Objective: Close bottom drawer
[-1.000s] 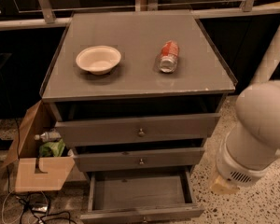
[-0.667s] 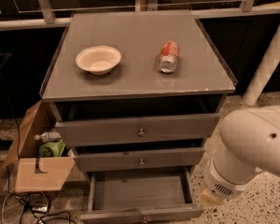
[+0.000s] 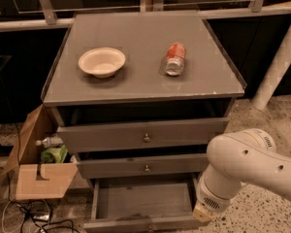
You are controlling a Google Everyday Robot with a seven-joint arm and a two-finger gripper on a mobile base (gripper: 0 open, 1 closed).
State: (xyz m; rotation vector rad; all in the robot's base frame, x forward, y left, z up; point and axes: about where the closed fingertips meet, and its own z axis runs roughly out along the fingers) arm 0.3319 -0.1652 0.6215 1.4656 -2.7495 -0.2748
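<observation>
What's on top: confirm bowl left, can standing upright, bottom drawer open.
One error: the can lies on its side, as the camera view shows. The bowl sits left, the bottom drawer is open, and the gripper is at its right front corner.

No text, number or brand is legible. On the counter (image 3: 136,84), right side: can (image 3: 174,58) with a red-and-white label, lettering unreadable. Near right: small dark marking on the robot arm (image 3: 247,161), unreadable. At the arm's low end, the gripper (image 3: 202,213) sits beside the bottom drawer (image 3: 140,203), at its near right corner.
</observation>
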